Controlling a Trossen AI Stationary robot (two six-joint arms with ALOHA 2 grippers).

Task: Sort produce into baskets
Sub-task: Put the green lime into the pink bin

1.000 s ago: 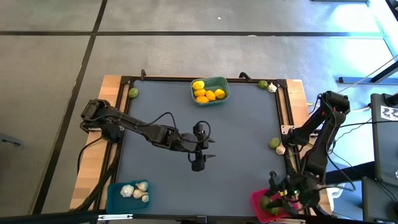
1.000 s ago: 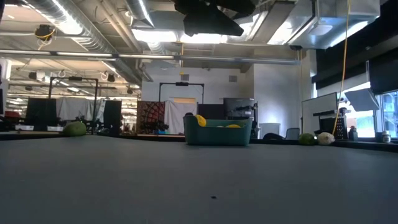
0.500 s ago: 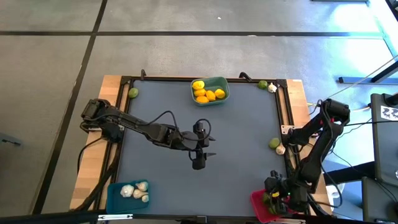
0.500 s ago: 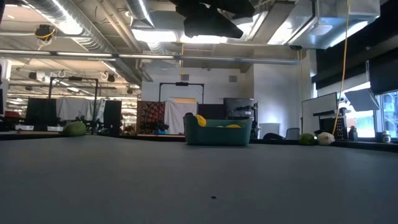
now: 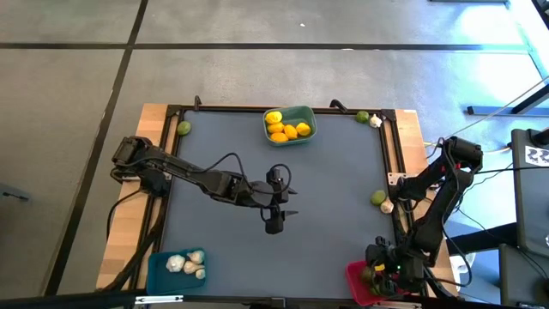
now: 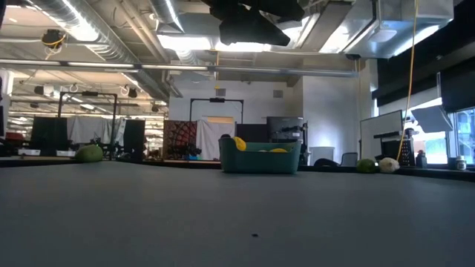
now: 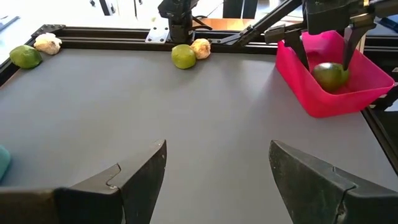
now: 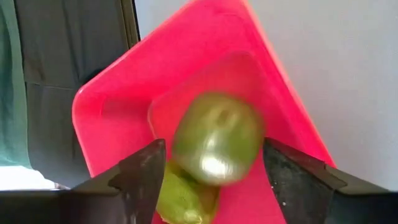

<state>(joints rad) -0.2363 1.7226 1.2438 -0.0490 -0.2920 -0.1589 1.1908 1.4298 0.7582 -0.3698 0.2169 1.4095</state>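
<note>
My right gripper (image 5: 386,268) hangs open over the pink-red basket (image 5: 358,279) at the table's near right corner. In the right wrist view a green lime (image 8: 216,138) shows between its spread fingers, with a gap on each side. A second lime (image 8: 180,198) lies under it in the basket (image 8: 118,106). The left wrist view shows these fingers (image 7: 347,46) above a lime (image 7: 329,76) in the basket (image 7: 323,102). My left gripper (image 5: 273,225) is open and empty over the middle of the table.
A teal basket (image 5: 305,115) with lemons stands at the far edge, and a blue basket (image 5: 154,266) with garlic at the near left. Loose: a lime (image 5: 184,128) far left, a lime (image 5: 363,117) and garlic (image 5: 376,122) far right, and a lime (image 5: 378,198) and garlic (image 5: 387,207) at the right edge.
My right gripper has shifted a little toward the table's left edge over the pink-red basket, and its arm has swung slightly toward the near edge.
</note>
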